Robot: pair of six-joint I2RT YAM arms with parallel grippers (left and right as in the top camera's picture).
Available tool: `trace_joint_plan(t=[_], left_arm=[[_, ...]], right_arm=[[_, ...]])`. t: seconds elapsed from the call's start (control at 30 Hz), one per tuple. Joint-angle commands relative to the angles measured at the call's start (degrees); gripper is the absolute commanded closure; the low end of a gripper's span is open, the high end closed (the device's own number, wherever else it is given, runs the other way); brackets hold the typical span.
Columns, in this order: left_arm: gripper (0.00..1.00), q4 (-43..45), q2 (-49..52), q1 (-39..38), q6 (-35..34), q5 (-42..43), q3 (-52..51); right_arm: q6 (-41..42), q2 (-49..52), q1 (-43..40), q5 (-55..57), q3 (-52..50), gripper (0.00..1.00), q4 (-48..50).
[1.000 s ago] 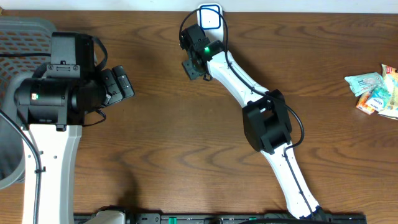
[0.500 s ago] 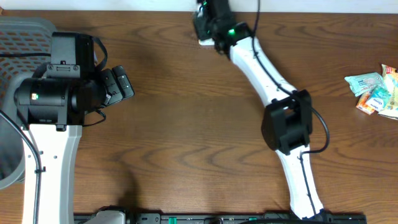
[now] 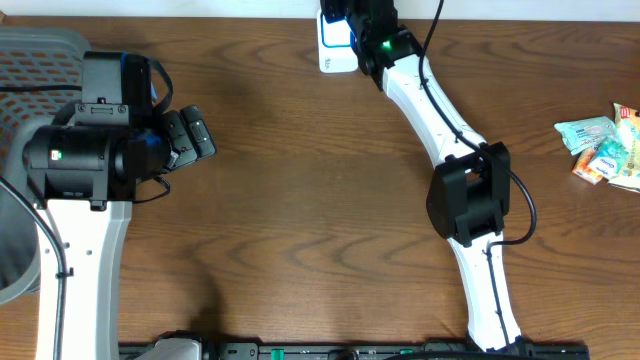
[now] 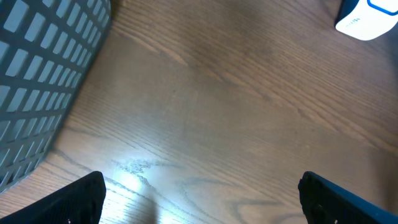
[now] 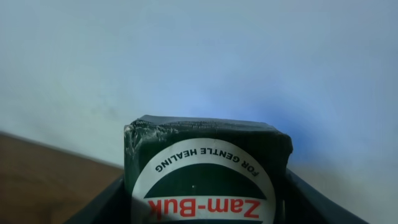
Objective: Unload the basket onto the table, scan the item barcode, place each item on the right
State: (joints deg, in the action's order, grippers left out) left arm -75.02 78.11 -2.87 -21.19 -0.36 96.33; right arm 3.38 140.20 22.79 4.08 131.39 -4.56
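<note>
Since one second ago the right gripper (image 3: 360, 18) has moved from just in front of the scanner (image 3: 333, 58) to a position over its far right corner, with the arm stretched further out. Its fingers are clamped on the Zam-Buk box (image 5: 208, 168), which is held up in front of the white background beyond the table. A blue glow shows on that background behind the box.

Item condition: dark green carton with a white round label. The name is in red lettering, and "FOR GENTLE HEALING" is printed in dark letters along the label's rim. The print reads upside down in the wrist view. One upper corner is crumpled. No barcode is visible on the exposed side.

Left gripper (image 3: 195, 135): jaws wide apart, holding nothing, well to the left of the scanner and beside a grey basket (image 3: 40, 50).
</note>
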Motion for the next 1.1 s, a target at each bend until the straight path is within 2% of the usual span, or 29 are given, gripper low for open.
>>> trace_joint_plan(t=[0.0, 0.4, 0.63, 1.07], left_arm=[[0.02, -0.2, -0.3, 0.2, -0.7, -0.7, 0.1], [0.02, -0.2, -0.3, 0.2, -0.7, -0.7, 0.1], [0.02, -0.2, -0.3, 0.2, -0.7, -0.7, 0.1], [0.02, -0.2, -0.3, 0.2, -0.7, -0.7, 0.1]], right_arm=[[-1.4, 2.3, 0.1, 0.3, 0.1, 0.45, 2.1], [-1.3, 8.7, 0.1, 0.3, 0.1, 0.44, 10.4], [-1.4, 9.0, 0.1, 1.5, 0.1, 0.44, 11.9], [-1.4, 6.2, 0.0, 3.3, 0.1, 0.40, 5.5]])
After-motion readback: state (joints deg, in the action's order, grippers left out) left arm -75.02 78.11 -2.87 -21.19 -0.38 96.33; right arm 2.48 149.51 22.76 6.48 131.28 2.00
